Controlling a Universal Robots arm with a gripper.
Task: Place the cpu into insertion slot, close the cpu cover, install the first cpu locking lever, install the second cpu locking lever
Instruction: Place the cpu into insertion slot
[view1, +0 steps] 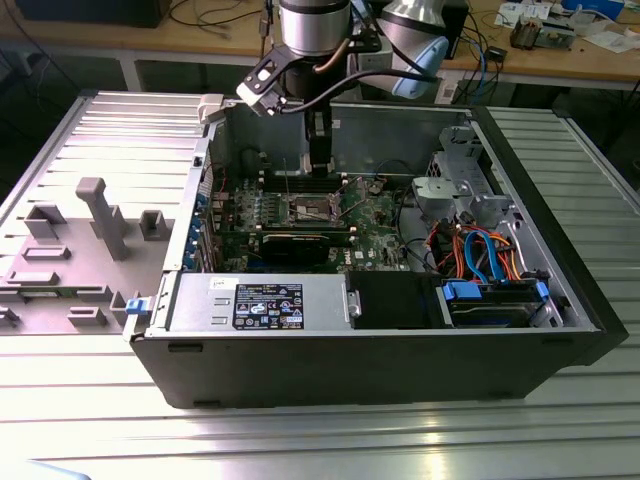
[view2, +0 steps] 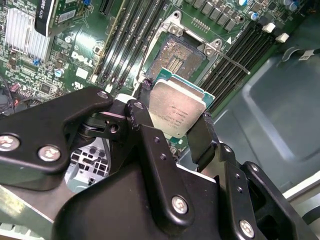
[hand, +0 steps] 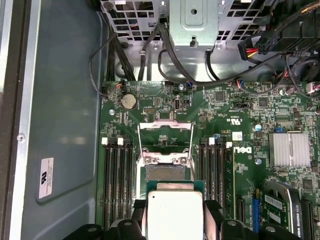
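Observation:
My gripper (view2: 172, 120) is shut on the cpu (view2: 176, 112), a flat silver-topped square chip with green edges, pinched by two opposite sides between the black fingers (view2: 202, 136). In the first wrist view the cpu (hand: 172, 212) hangs just short of the insertion slot (hand: 165, 173), overlapping its near edge. The insertion slot (view2: 178, 56) lies bare, dark and gold-flecked. The cpu cover (hand: 165, 134) is swung open on the slot's far side. In the exterior view the gripper (view1: 318, 168) reaches down into the open computer case, above the insertion slot (view1: 312, 207) on the green board.
Long black memory slots (hand: 117, 175) flank the socket on both sides. A graphics card (hand: 280, 207) and a finned heatsink (hand: 289, 149) lie to one side. Cables and a drive cage (view1: 460, 170) fill the case's right in the exterior view. A grey fixture tray (view1: 90, 240) sits left of the case.

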